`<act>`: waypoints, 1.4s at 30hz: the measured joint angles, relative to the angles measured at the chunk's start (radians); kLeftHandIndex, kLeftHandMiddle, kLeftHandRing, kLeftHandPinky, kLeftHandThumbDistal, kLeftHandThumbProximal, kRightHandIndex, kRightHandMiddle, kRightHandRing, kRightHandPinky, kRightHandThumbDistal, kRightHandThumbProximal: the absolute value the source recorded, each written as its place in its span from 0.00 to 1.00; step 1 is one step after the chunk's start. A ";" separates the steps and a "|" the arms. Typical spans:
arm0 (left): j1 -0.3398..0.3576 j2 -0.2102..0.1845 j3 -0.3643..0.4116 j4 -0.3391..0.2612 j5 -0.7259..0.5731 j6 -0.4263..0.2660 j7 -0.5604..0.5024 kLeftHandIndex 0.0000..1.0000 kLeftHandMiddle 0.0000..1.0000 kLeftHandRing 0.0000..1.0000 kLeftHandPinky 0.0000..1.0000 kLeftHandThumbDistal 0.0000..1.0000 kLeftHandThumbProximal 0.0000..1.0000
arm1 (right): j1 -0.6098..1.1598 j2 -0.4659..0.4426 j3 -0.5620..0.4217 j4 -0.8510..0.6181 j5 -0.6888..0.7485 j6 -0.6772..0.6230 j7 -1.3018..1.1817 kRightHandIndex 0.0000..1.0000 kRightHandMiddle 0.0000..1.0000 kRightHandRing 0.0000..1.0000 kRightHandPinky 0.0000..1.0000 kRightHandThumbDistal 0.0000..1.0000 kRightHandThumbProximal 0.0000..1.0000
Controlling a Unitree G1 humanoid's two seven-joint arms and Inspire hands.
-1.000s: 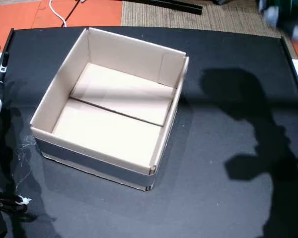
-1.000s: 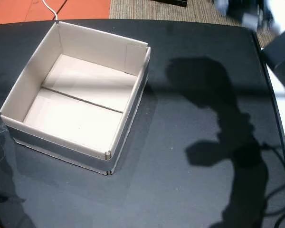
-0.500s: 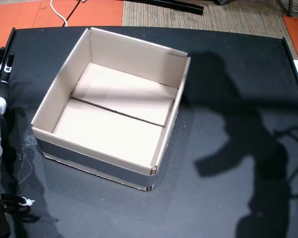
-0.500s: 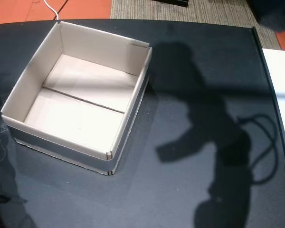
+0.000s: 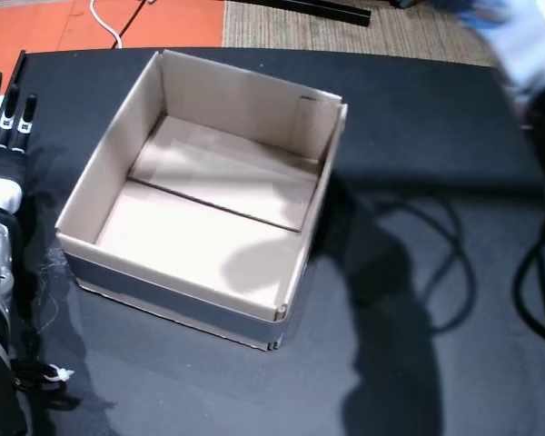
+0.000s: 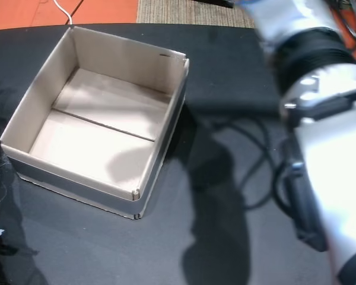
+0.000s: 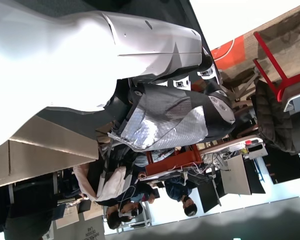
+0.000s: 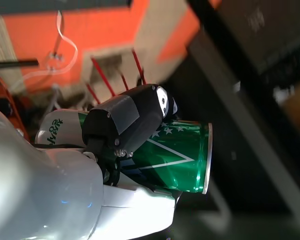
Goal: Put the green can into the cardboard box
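The green can [image 8: 172, 160] appears only in the right wrist view, lying sideways in my right hand [image 8: 110, 145], which is shut on it with a dark thumb [image 8: 135, 117] across its side. The open cardboard box [image 5: 177, 291] [image 6: 77, 180] sits empty on the left half of the black table [image 5: 418, 136] [image 6: 225, 59]. My right arm [image 5: 527, 45] [image 6: 326, 148] reaches in blurred along the table's right side, well to the right of the box. My left hand [image 5: 4, 154] [image 7: 115, 45] rests at the left table edge, fingers [image 5: 9, 104] straight, holding nothing.
A black cable [image 5: 540, 291] hangs from the right arm over the table's right part. Beyond the far edge lie orange floor [image 5: 163, 23] with a white cord [image 5: 104, 23] and woven carpet [image 5: 391, 32]. People [image 7: 185, 202] and a red chair [image 7: 280, 70] show in the left wrist view.
My right arm has swung into both head views from the upper right, and its shadow has slid left onto the box. The left hand has shifted slightly; the box stays put.
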 measured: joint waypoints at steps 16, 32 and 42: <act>0.000 -0.022 0.010 0.000 -0.002 0.000 -0.009 0.50 0.49 0.61 0.83 0.00 0.84 | -0.016 0.064 0.133 0.015 -0.086 0.059 0.148 0.08 0.07 0.15 0.40 0.02 0.00; 0.000 -0.036 0.010 -0.001 -0.001 -0.008 -0.022 0.49 0.49 0.57 0.82 0.00 0.82 | -0.013 0.069 0.233 0.061 -0.150 0.368 0.526 0.17 0.19 0.27 0.36 0.08 0.00; 0.001 -0.049 0.009 -0.002 -0.002 -0.019 -0.024 0.49 0.49 0.57 0.84 0.00 0.86 | -0.001 0.138 0.225 0.062 -0.140 0.491 0.640 0.27 0.30 0.37 0.40 0.02 0.04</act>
